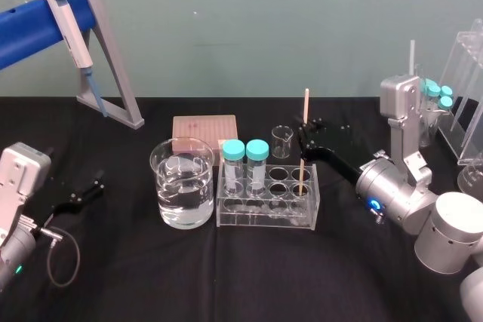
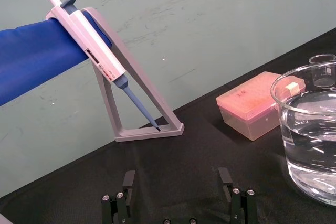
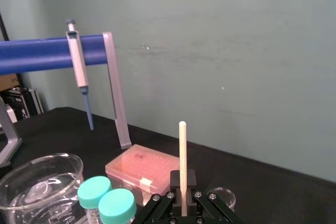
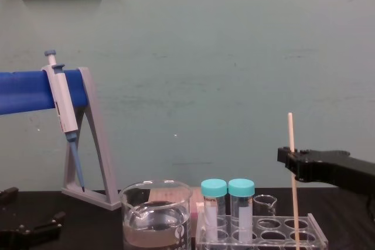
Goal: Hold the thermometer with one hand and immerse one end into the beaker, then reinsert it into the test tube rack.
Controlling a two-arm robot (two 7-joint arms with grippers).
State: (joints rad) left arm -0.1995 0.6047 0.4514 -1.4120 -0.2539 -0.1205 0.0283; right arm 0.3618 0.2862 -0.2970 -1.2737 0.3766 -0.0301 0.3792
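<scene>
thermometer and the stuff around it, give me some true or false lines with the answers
1. The thermometer stands upright with its lower end in the rack. True.
2. The right gripper has its fingers shut on the thermometer. True.
3. The thermometer's tip is dipped in the beaker. False: it sits in a rack hole, right of the beaker.
4. The left gripper holds the pipette. False: its fingers are open and empty; the pipette hangs on its stand.
5. Two capped tubes stand in the rack. True.
</scene>
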